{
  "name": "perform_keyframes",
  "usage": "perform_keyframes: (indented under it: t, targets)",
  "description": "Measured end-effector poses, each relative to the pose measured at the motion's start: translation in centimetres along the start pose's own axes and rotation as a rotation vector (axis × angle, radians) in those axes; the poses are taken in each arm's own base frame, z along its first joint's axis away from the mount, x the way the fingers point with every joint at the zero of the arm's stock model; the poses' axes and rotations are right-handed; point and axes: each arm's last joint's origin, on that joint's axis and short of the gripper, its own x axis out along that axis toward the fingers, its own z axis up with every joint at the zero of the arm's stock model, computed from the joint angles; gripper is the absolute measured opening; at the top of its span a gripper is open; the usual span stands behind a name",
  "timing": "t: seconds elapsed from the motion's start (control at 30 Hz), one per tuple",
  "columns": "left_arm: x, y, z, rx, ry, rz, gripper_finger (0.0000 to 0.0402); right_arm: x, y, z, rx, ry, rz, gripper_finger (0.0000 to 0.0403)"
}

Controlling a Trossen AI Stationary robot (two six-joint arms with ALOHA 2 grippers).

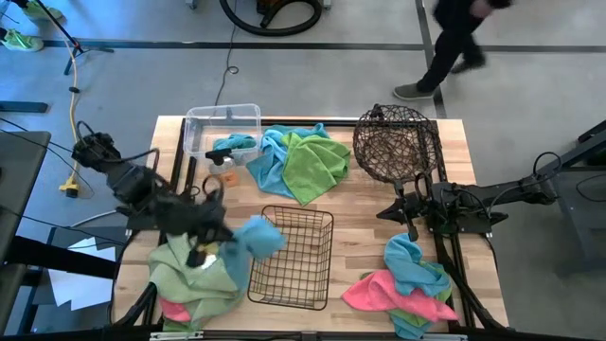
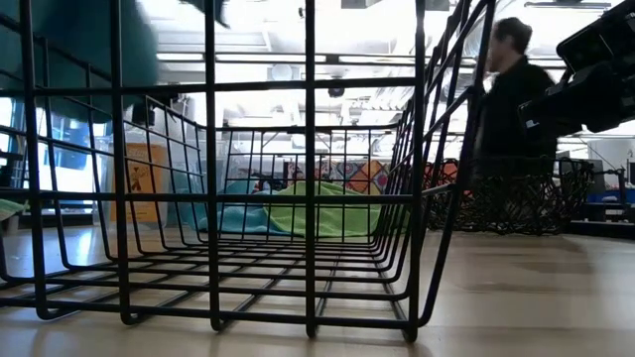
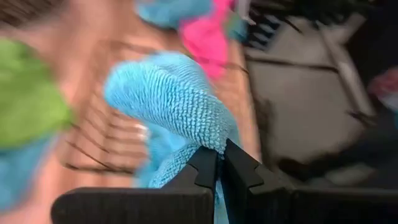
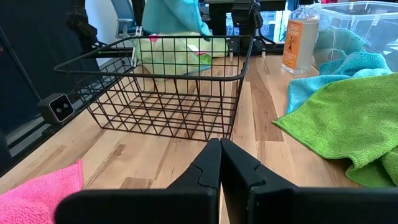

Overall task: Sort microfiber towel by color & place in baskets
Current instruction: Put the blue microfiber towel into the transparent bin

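Left claw (image 3: 221, 163) pinched shut on light blue microfiber towel (image 1: 258, 234), lifted beside near-left rim of black rectangular wire basket (image 1: 293, 257). Risk: thin grip, towel slips or drapes over rim. Right claw (image 4: 219, 163) closed, empty, waiting above wooden bench (image 1: 360, 246). Further off: clear plastic rectangular bin (image 1: 222, 130), dark round woven wire basket (image 1: 398, 142).

Light over the table (image 1: 379, 204) is even and bright from above, with only soft, short shadows. The low view looks into glaring ceiling lights and windows, so the black wire basket (image 2: 298, 198) and the person (image 2: 511, 94) read as dark shapes (nearly silhouettes). The left wrist view is heavily motion-blurred around the sharp blue towel (image 3: 174, 102). The walking person is smeared in the high view.
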Motion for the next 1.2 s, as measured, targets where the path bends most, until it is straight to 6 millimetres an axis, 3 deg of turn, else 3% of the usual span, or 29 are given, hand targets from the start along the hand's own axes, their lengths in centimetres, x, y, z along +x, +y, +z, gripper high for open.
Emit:
perform_keyframes:
  t: [0.17, 0.33, 0.63, 0.77, 0.9, 1.2]
  targets:
    - [-1.1, 3.3, 2.7, 0.084, -0.114, 0.205, 0.0, 0.0, 0.0, 0.0, 0.0, 0.001, -0.001, 0.0]
    - [-3.5, 7.6, 4.6, 0.15, -0.182, 0.577, 0.0, 0.0, 0.0, 0.0, 0.0, 0.0, 0.0, 0.0]
    - [-7.3, 15.9, 5.1, 0.033, -0.106, 1.006, 0.0, 0.0, 0.0, 0.0, 0.0, 0.0, 0.0, 0.0]
    - [-8.5, 19.2, 4.7, -0.053, -0.094, 1.092, 0.0, 0.0, 0.0, 0.0, 0.0, 0.001, 0.0, 0.0]
    - [-8.3, 21.8, 3.2, -0.181, -0.079, 1.113, 0.0, 0.0, 0.0, 0.0, 0.0, 0.001, 0.0, 0.0]
    - [-3.8, 25.1, -2.0, -0.429, 0.051, 1.164, 0.0, 0.0, 0.0, 0.0, 0.0, 0.001, 0.0, 0.0]
